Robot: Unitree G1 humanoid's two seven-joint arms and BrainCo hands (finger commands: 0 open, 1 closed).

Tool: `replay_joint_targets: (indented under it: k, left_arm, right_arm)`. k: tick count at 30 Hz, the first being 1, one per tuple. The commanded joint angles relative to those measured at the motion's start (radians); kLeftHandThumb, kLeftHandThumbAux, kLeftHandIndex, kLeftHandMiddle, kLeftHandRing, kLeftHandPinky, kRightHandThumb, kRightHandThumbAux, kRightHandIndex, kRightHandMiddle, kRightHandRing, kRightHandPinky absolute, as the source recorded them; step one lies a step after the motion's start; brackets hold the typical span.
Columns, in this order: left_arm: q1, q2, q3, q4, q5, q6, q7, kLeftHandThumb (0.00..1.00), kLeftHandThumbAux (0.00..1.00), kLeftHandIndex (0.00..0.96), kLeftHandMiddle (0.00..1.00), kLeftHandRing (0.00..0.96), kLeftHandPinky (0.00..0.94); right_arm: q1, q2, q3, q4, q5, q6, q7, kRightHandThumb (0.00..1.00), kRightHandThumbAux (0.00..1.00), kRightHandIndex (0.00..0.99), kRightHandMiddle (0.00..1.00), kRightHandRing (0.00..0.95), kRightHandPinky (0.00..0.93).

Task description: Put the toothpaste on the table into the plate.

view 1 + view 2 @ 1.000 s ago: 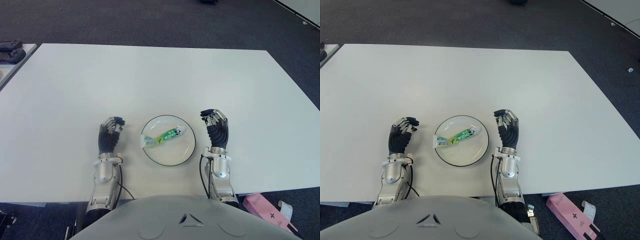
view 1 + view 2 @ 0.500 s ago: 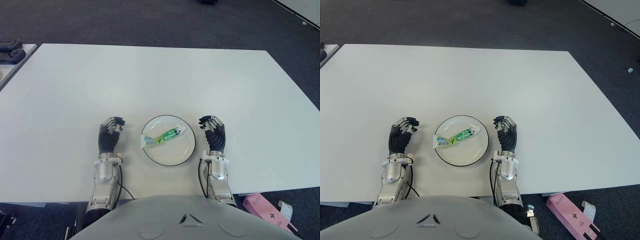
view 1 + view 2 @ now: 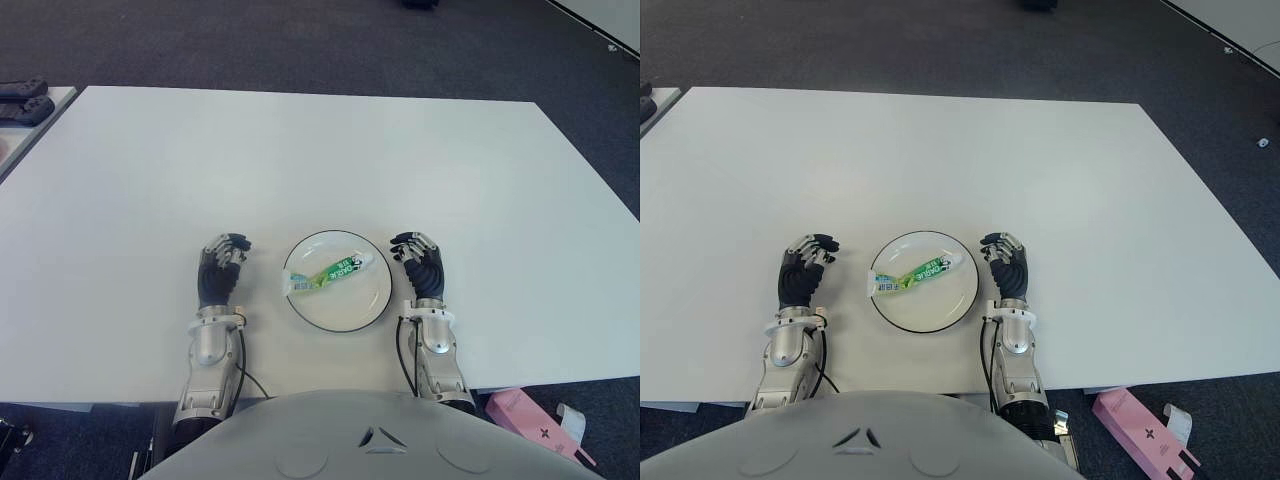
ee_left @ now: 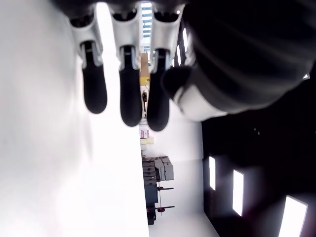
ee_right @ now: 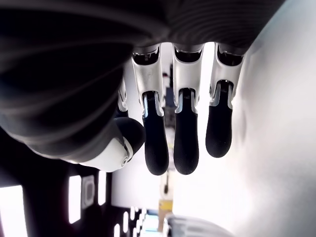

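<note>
A green and white toothpaste tube (image 3: 328, 273) lies slantwise inside the round white plate (image 3: 370, 305) with a dark rim, near the table's front edge. Just right of the plate is my right hand (image 3: 418, 261), fingers relaxed and holding nothing; its wrist view shows the fingers (image 5: 185, 133) extended with empty space under them. Left of the plate is my left hand (image 3: 223, 262), idle, fingers (image 4: 124, 101) loosely extended and empty.
The white table (image 3: 320, 160) stretches wide beyond the plate. Dark controllers (image 3: 22, 97) lie on a side table at far left. A pink box (image 3: 525, 415) lies on the floor at lower right, off the table.
My right hand has drawn back toward the table's front edge and slightly toward the plate. The toothpaste, plate and left hand have not moved.
</note>
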Motion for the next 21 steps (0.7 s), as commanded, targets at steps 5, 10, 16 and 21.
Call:
replay_joint_targets:
  k: [5,10,16,21]
  left_arm:
    - [0.012,-0.003,0.001,0.024,0.008,0.023,0.009,0.721,0.721,0.428,0.47,0.45,0.448]
    - [0.013,-0.004,0.001,0.023,0.006,0.02,0.009,0.722,0.721,0.428,0.471,0.449,0.45]
    - [0.013,-0.006,0.001,0.023,0.006,0.021,0.01,0.722,0.721,0.429,0.472,0.45,0.45]
    - [0.013,-0.006,0.0,0.021,0.011,0.024,0.011,0.722,0.721,0.429,0.472,0.452,0.451]
  right_arm:
    - [0.051,-0.03,0.012,-0.034,-0.014,0.108,0.051,0.712,0.732,0.426,0.491,0.501,0.515]
    - [0.066,-0.04,0.017,-0.08,-0.021,0.163,0.063,0.712,0.732,0.426,0.487,0.505,0.523]
    - [0.084,-0.044,0.019,-0.128,-0.021,0.194,0.072,0.71,0.734,0.426,0.482,0.504,0.52]
    - [0.1,-0.042,0.02,-0.167,-0.024,0.227,0.072,0.707,0.734,0.425,0.477,0.503,0.516]
